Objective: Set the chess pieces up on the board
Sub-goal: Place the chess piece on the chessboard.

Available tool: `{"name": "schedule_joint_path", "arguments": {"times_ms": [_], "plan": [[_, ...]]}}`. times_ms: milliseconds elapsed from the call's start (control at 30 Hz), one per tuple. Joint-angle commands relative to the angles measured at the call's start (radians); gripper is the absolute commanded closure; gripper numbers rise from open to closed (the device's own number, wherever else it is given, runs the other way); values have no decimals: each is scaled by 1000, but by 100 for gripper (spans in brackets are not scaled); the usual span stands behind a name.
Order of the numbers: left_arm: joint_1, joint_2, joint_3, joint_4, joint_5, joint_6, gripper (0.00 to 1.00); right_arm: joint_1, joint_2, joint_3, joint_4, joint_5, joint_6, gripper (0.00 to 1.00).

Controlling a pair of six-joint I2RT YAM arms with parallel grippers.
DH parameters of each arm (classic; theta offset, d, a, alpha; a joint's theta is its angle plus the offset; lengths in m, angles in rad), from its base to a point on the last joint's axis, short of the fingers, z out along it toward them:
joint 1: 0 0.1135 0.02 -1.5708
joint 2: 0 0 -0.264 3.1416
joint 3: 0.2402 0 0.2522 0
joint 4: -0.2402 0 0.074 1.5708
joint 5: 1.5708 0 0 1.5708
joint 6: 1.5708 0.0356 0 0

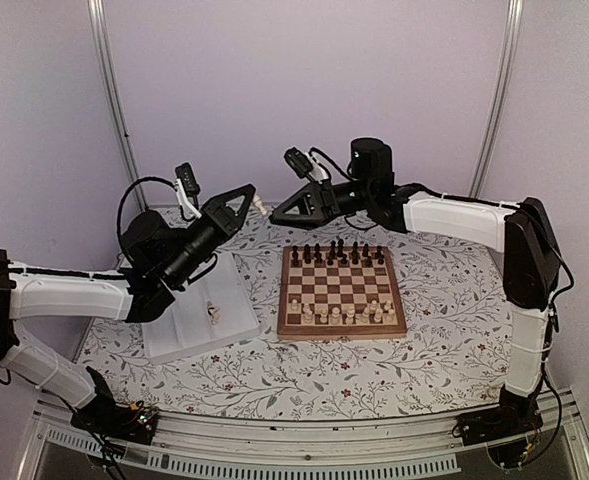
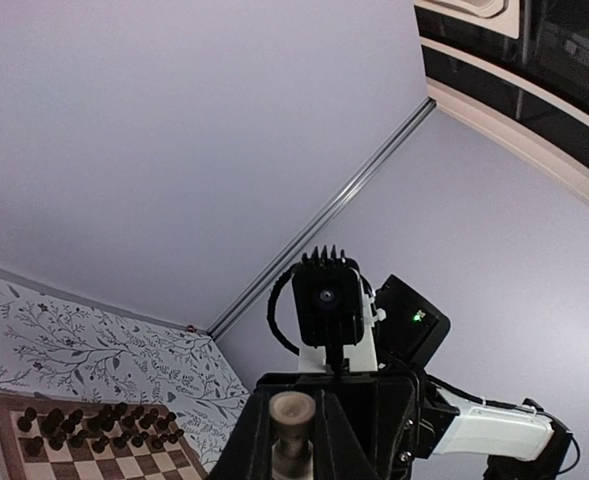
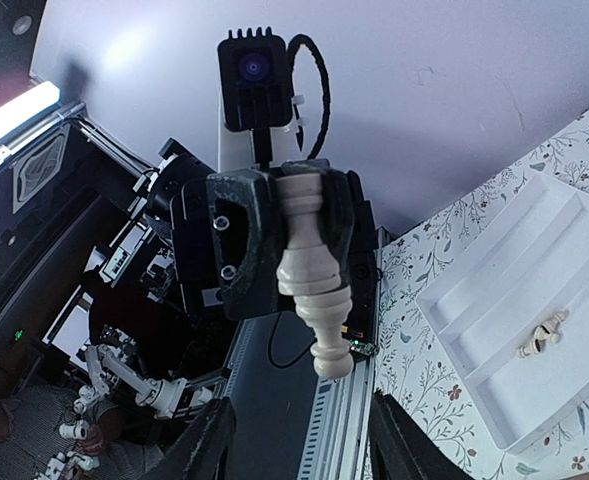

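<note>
My left gripper (image 1: 253,197) is raised above the table, shut on one pale cream chess piece (image 1: 261,206). In the right wrist view this chess piece (image 3: 311,270) sticks out of the left gripper (image 3: 309,215) with its narrow end towards me. My right gripper (image 1: 275,211) faces it tip to tip and is open. Its fingers (image 3: 210,440) stand wide apart just short of the piece's end. The left wrist view shows the piece's flat base (image 2: 294,412) clamped between the left fingers (image 2: 246,452). The board (image 1: 342,333) carries dark pieces on its far rows and pale pieces (image 1: 344,312) on the near rows.
A white compartment tray (image 1: 179,320) lies left of the board, with one pale piece (image 1: 214,313) lying in it; this tray (image 3: 494,290) also shows in the right wrist view. A floral cloth (image 1: 434,300) covers the table. Both arms reach in from the sides.
</note>
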Motion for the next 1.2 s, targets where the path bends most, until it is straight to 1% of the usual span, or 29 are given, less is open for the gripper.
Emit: {"name": "schedule_joint_path", "arguments": {"times_ms": [0, 267, 433, 533, 633, 733, 867, 933, 1033, 1167], "plan": [[-14, 15, 12, 54, 20, -7, 100, 3, 15, 6, 33, -10, 17, 52], [-17, 45, 23, 66, 54, -28, 100, 5, 20, 10, 35, -9, 18, 52], [-20, 63, 32, 70, 67, -34, 100, 10, 26, 8, 44, -19, 16, 55], [-21, 67, 33, 72, 69, -34, 100, 15, 22, 6, 49, -24, 14, 60], [-21, 67, 33, 72, 69, -33, 100, 17, 21, 2, 53, -26, 14, 66], [-21, 68, 32, 72, 68, -33, 100, 16, 20, 0, 53, -24, 15, 68], [-21, 72, 33, 72, 75, -35, 100, 17, 26, -2, 53, -23, 17, 74], [-22, 74, 34, 72, 79, -37, 100, 16, 28, -2, 53, -22, 17, 78], [-22, 73, 31, 70, 81, -35, 100, 15, 29, -2, 51, -22, 9, 89], [-21, 51, 19, 55, 69, -12, 100, 11, 19, -11, 16, -19, -24, 94]]}}
